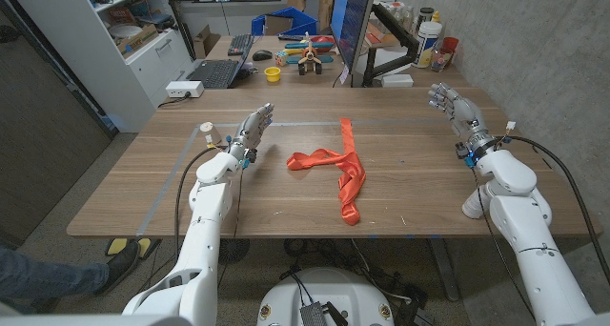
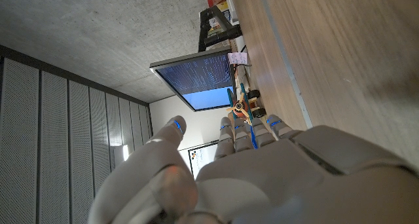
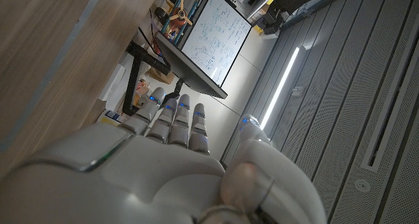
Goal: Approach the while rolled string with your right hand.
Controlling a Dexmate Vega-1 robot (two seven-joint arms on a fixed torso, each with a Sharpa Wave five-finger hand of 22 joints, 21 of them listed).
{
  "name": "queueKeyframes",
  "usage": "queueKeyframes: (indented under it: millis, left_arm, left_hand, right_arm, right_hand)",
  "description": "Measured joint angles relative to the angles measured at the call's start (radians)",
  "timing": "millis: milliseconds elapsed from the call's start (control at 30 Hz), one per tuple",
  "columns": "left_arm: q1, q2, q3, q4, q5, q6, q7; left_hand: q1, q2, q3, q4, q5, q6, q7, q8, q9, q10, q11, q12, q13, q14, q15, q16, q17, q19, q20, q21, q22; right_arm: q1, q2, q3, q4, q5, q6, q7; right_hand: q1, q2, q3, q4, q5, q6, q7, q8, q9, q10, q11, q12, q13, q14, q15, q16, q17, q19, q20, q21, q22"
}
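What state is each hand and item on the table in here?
Left hand: open, holding nothing.
Right hand: open, holding nothing, at the table's right side.
String roll: untouched, near the left hand.
Orange cloth: crumpled, mid-table.
Monitor: on.

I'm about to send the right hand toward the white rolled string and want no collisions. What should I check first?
1. Right hand free: ok, fingers apart, holding nothing.
2. Target found: cannot tell; a small white roll sits near the far left, too small to confirm as string.
3. Straight path clear: not ok, the crumpled orange-red cloth lies between.
4. Room at target: not ok, the left hand stands close beside the roll.
5. Left hand empty: ok.
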Motion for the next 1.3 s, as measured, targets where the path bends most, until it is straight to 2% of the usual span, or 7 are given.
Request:
queueKeyframes:
  millis: [100, 300, 867, 1300]
  left_arm:
    - [-0.002, 0.000, 0.001, 0.001, 0.002, 0.000, 0.000]
    - [-0.005, 0.001, 0.003, 0.006, 0.006, 0.000, 0.001]
    - [-0.011, 0.004, 0.009, 0.009, 0.018, 0.003, 0.002]
    - [-0.017, 0.003, 0.014, 0.013, 0.021, 0.005, -0.003]
  left_hand:
    - [0.000, 0.000, 0.000, 0.000, 0.000, 0.005, -0.006, 0.000, 0.000, 0.000, 0.000, 0.000, 0.000, 0.000, 0.000, 0.000, 0.000, 0.000, 0.000, 0.000, 0.000]
    - [0.000, 0.000, 0.000, 0.000, 0.000, 0.011, 0.000, 0.000, 0.000, 0.000, 0.000, 0.000, 0.000, 0.000, 0.000, 0.000, 0.000, 0.000, 0.000, -0.004, 0.000]
    - [0.000, 0.000, 0.000, 0.000, 0.000, 0.011, 0.000, 0.000, 0.000, 0.000, 0.000, 0.000, 0.000, 0.000, 0.000, 0.000, 0.000, 0.000, 0.000, -0.004, 0.000]
    - [0.000, 0.000, 0.000, 0.000, 0.000, 0.018, 0.004, 0.000, 0.000, 0.004, 0.004, 0.000, 0.000, 0.000, 0.000, 0.000, 0.000, 0.000, 0.000, -0.015, 0.000]
  right_arm:
    - [-0.006, -0.004, 0.005, -0.006, -0.004, 0.000, 0.001]
    - [-0.016, -0.008, 0.012, -0.016, -0.010, 0.001, 0.002]
    - [-0.047, -0.015, 0.031, -0.041, -0.020, 0.010, 0.007]
    - [-0.085, -0.017, 0.055, -0.073, -0.024, 0.014, 0.010]
  right_hand:
    - [0.000, 0.000, -0.003, 0.003, 0.000, 0.000, 0.000, 0.000, 0.000, 0.000, 0.000, 0.000, 0.000, 0.000, 0.000, 0.000, 0.000, 0.000, 0.000, -0.007, 0.000]
    - [0.000, 0.000, -0.008, -0.001, 0.000, 0.000, 0.000, 0.000, 0.000, 0.005, -0.005, 0.000, 0.000, 0.000, 0.000, 0.000, 0.000, 0.000, 0.000, -0.007, 0.000]
    - [0.000, 0.000, -0.008, -0.001, 0.000, 0.006, -0.006, 0.000, 0.000, 0.005, -0.005, 0.000, 0.000, 0.005, 0.005, 0.000, 0.000, 0.005, -0.006, -0.018, 0.000]
    - [0.000, 0.000, -0.008, -0.001, 0.000, 0.006, -0.005, 0.000, 0.000, 0.009, -0.002, 0.000, 0.000, 0.005, 0.005, 0.000, -0.005, 0.011, 0.000, -0.021, 0.000]
